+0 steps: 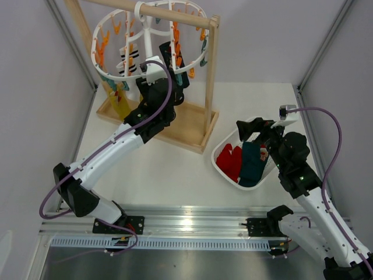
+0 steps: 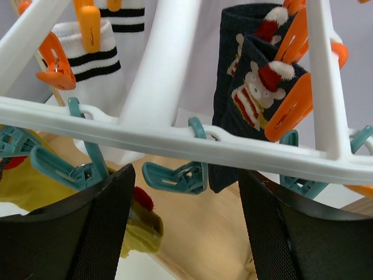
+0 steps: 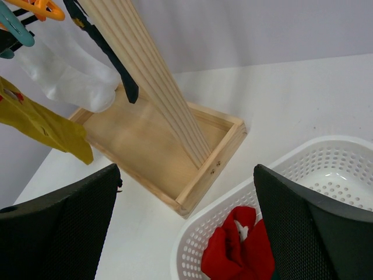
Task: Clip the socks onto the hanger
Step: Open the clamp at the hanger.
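Note:
The white ring hanger (image 1: 150, 41) hangs from the wooden rack with orange and teal pegs. On it hang a navy patterned sock (image 2: 250, 87) held by an orange peg (image 2: 288, 111), a white black-striped sock (image 2: 96, 64) and a yellow sock (image 2: 35, 186). My left gripper (image 1: 175, 87) is open and empty just below the hanger's rim (image 2: 175, 137), with a free teal peg (image 2: 175, 177) between its fingers (image 2: 99, 233). My right gripper (image 1: 252, 133) is open and empty above the basket, over a red sock (image 3: 239, 251) and a teal sock (image 1: 252, 164).
The white perforated basket (image 1: 224, 170) sits right of centre, and its rim also shows in the right wrist view (image 3: 291, 157). The wooden rack's post (image 3: 145, 76) and tray base (image 3: 145, 157) stand at the back left. Grey walls close both sides.

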